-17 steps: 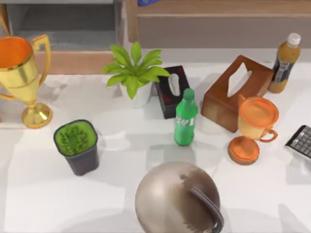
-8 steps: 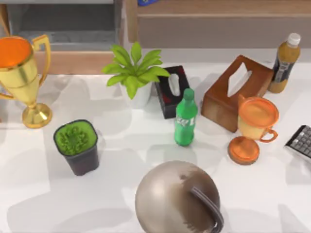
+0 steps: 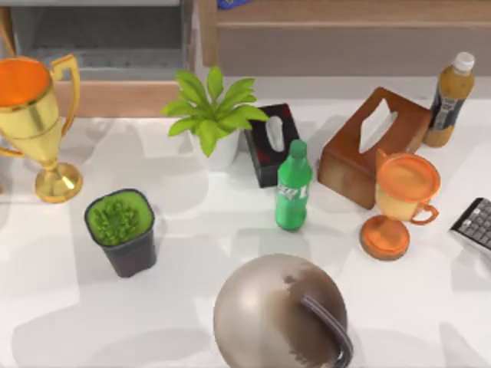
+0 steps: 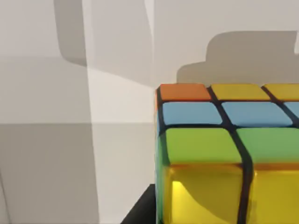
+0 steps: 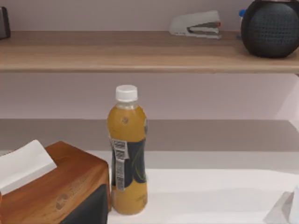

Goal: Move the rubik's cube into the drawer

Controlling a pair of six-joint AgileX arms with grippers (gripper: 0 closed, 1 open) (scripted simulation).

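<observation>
Gripper states cannot be told; one rubik's cube [image 4: 224, 154] sits close before the left wrist camera.

A white tabletop [image 3: 230, 222] under soft light, crossed by pale grey shadows — behind it a brown wooden shelf [image 5: 140, 56] runs along a plain pinkish wall [image 5: 196, 100].

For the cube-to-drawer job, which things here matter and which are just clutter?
Belong to the job:
- rubik's cube, close up in the left wrist view
- drawer, open at the table's far left

Just lying about:
- gold trophy
- green bottle
- wooden tissue box
- juice bottle
- stapler on the shelf
</observation>
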